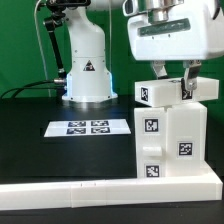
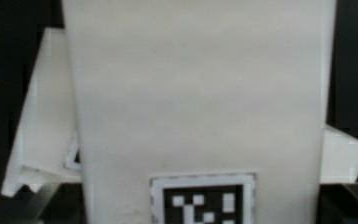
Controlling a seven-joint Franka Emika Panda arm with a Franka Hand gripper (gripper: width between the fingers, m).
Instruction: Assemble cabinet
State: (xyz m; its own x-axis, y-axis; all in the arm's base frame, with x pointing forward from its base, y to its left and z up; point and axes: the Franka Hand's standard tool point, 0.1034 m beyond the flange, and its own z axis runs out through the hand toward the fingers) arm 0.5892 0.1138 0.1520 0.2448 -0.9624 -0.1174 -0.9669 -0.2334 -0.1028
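Observation:
The cabinet (image 1: 172, 145) is a white blocky box with several marker tags, standing at the exterior view's right against a white rail. A white cabinet piece (image 1: 150, 94) with its own tag lies on top of the box, slightly tilted. My gripper (image 1: 172, 82) hangs straight above it, with its dark fingers (image 1: 187, 86) closed on this piece. In the wrist view the white piece (image 2: 194, 90) fills most of the picture, its tag (image 2: 202, 200) at the edge, and another white panel (image 2: 43, 130) leans beside it. My fingertips show at the bottom corners there.
The marker board (image 1: 88, 127) lies flat on the black table left of the cabinet. The arm's white base (image 1: 86, 70) stands behind it. A white rail (image 1: 80, 190) runs along the table's front edge. A green wall is behind.

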